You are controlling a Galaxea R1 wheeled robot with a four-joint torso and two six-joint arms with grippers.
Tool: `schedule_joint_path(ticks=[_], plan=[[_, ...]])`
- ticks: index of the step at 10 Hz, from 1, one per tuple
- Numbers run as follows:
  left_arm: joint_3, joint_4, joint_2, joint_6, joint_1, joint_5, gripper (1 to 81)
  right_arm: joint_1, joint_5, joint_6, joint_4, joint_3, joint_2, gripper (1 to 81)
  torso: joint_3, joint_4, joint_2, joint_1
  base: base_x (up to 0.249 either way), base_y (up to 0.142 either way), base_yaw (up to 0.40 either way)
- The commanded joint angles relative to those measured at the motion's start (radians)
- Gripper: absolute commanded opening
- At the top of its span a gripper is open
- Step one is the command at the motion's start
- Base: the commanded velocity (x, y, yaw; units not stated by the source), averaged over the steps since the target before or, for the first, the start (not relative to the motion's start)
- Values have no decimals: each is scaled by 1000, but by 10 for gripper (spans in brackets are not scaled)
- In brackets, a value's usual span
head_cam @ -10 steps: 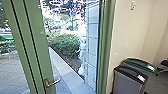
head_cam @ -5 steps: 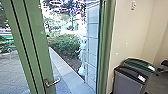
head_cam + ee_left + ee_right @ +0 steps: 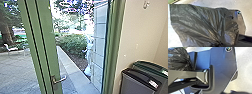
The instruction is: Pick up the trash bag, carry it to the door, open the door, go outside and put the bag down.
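Trash bag: dark and creased, large in the left wrist view (image 3: 199,22), its folds drawn into a tight gather; also in the right wrist view; its exact place relative to the pincers I cannot tell
Left pincer: state I cannot tell
Ten o'clock: tree trunk (image 3: 6,32); white chair (image 3: 10,48) near it on the paving (image 3: 15,72)
Eleven o'clock: green door upright (image 3: 46,42) with a lever handle (image 3: 60,79)
Twelve o'clock: pale ledge (image 3: 71,70) running outward beside the hedge (image 3: 72,46); pale upright shape (image 3: 89,51), too blurred to name
One o'clock: green frame (image 3: 116,47)
Two o'clock: grey bin (image 3: 136,85) with dark lid; green-lidded bin (image 3: 150,66) just beside it; cream wall (image 3: 140,32) behind
Right pincer: state I cannot tell
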Motion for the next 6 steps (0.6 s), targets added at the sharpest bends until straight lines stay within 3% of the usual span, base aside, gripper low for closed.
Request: schedule_joint_path(ticks=[1, 3, 6], plan=[[72, 5, -49, 6, -32, -29, 10, 40, -70, -2, -15, 101, -44, 811, 0, 0, 0, 0, 0, 0, 296], [152, 5, -107, 6, -16, -63, 10, 39, -67, -1, -14, 248, -130, 811, 0, 0, 0, 0, 0, 0, 295], [151, 5, -114, 6, -6, -63, 10, 36, -67, -1, -14, 280, -155, 811, 0, 0, 0, 0, 0, 0, 294]])
